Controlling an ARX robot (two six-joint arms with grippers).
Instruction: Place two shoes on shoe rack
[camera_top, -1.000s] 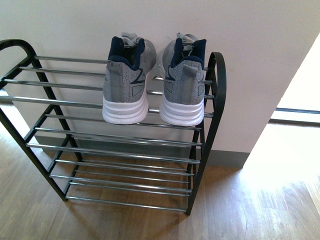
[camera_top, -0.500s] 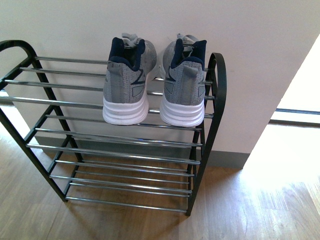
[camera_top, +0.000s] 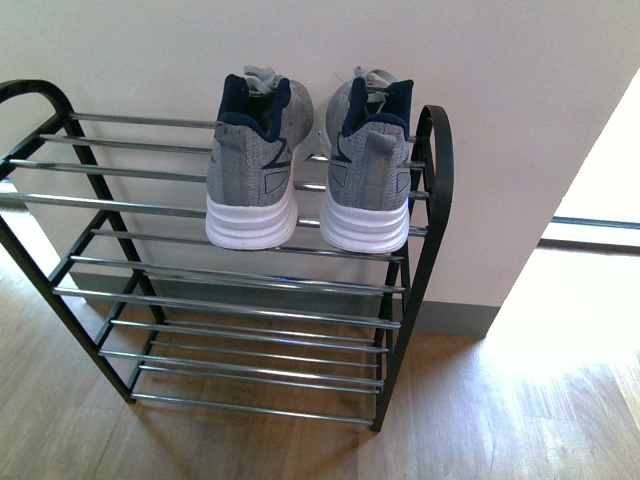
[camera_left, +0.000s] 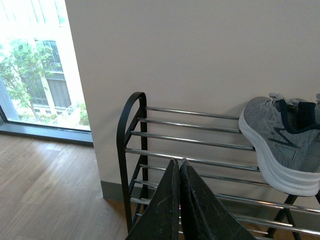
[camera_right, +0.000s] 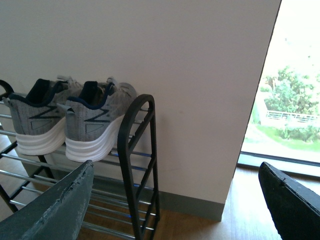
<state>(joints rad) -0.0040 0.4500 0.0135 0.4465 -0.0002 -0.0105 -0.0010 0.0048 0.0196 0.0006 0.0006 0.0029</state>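
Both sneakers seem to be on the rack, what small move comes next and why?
Probably ease both arms back: the grey knit white-soled sneakers sit side by side atop the black-framed chrome-bar rack, the left pincer is shut and empty, and the right pincer is open and empty.

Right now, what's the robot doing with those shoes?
It isn't holding anything at the moment. The left sneaker and the right sneaker, both grey, sit side by side on the top shelf of the shoe rack, near its right end, with their heels facing the robot. The left claw is shut with nothing in it. The right claw is wide open. Neither one touches the shoes or the rack.
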